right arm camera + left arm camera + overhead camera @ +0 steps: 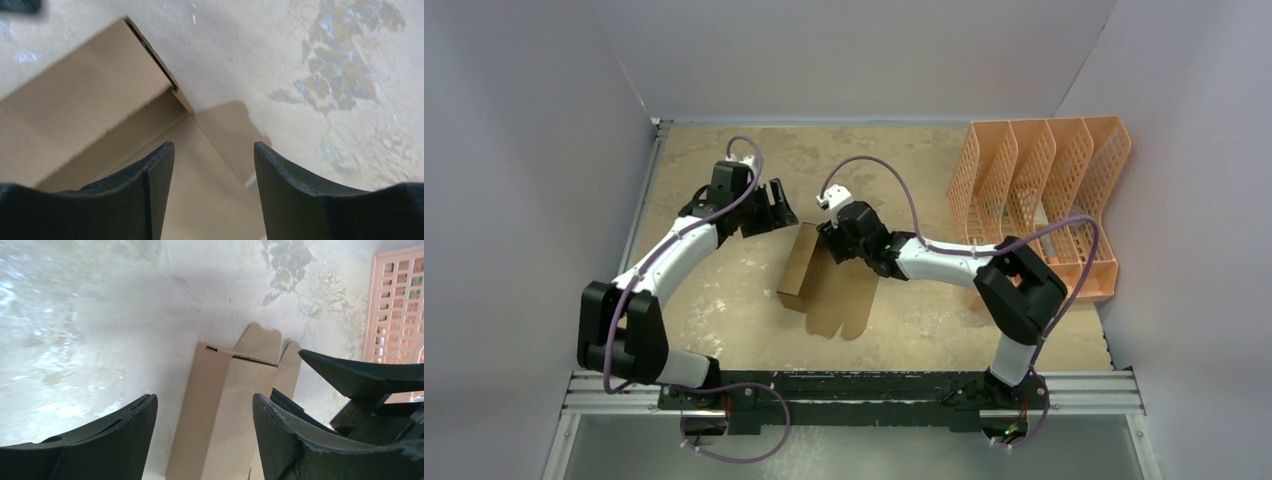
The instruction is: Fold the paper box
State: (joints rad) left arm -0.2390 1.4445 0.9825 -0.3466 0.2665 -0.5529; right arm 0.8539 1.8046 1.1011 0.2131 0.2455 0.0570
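The paper box (834, 295) is a brown cardboard sheet lying mid-table, its left panel (800, 258) folded up into a raised wall. My left gripper (780, 213) hovers open just beyond the box's far left corner, holding nothing. In the left wrist view the folded box (225, 405) shows between and below the open left gripper (204, 399), apart from the fingers. My right gripper (832, 243) stands open over the box's far edge. Seen from the right wrist, the right gripper (214, 147) is above the flat panel, with the raised wall (75, 110) to its left.
A peach-orange perforated file organizer (1039, 190) stands at the back right, and its edge (397, 305) shows in the left wrist view. The worn tabletop (724, 300) is walled in grey on three sides. The right gripper's black fingers (360, 375) are close to the left one.
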